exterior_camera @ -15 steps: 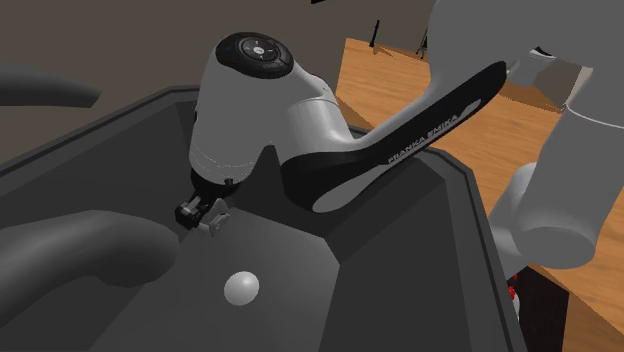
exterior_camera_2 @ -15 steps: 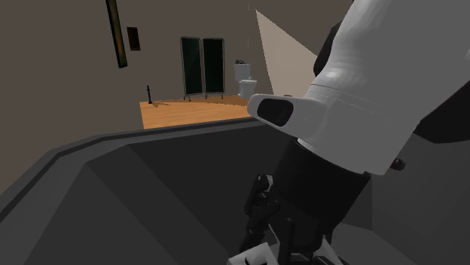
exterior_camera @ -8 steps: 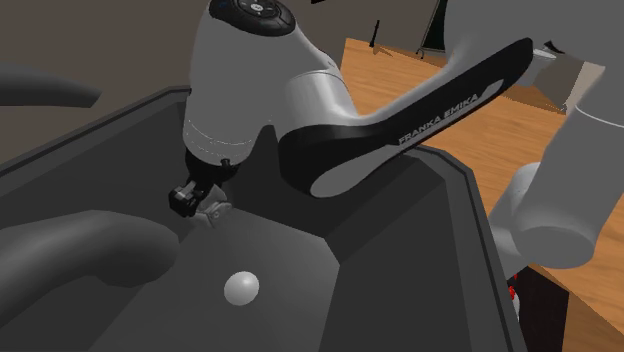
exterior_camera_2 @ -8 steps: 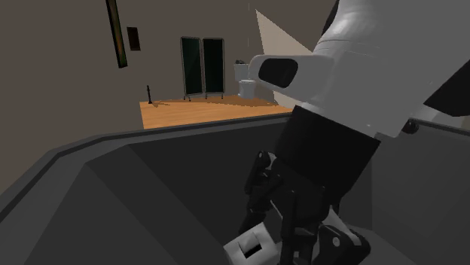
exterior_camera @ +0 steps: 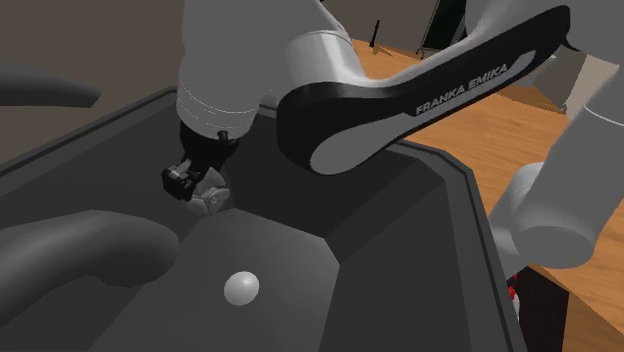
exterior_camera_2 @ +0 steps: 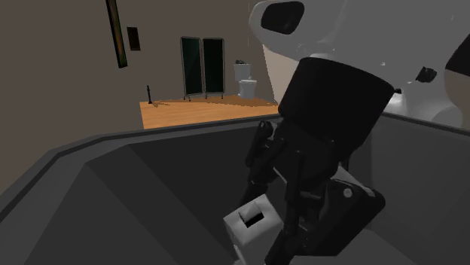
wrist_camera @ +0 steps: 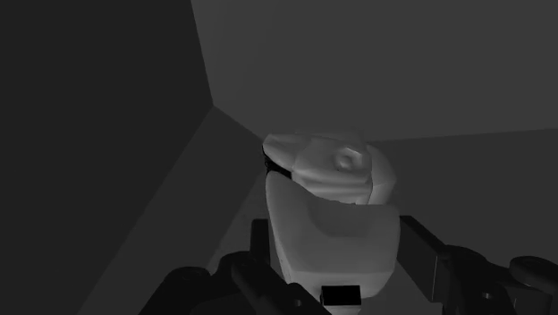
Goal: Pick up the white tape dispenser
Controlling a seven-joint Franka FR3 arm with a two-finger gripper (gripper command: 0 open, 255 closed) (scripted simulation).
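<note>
We see the end effector pinching the white tape dispenser between its fingers, its long axis pointing straight ahead, seemingly hanging clear of the dark basin floor.

The white arm reaches from the shoulder view's lower right up and across to the left, with its dark-sided forearm slanting down. The wrist points steeply downward. Beneath it hangs the black pincer, tilted slightly. Its two fingers press against opposite sides of the white tape dispenser, clasping it between them.
</note>
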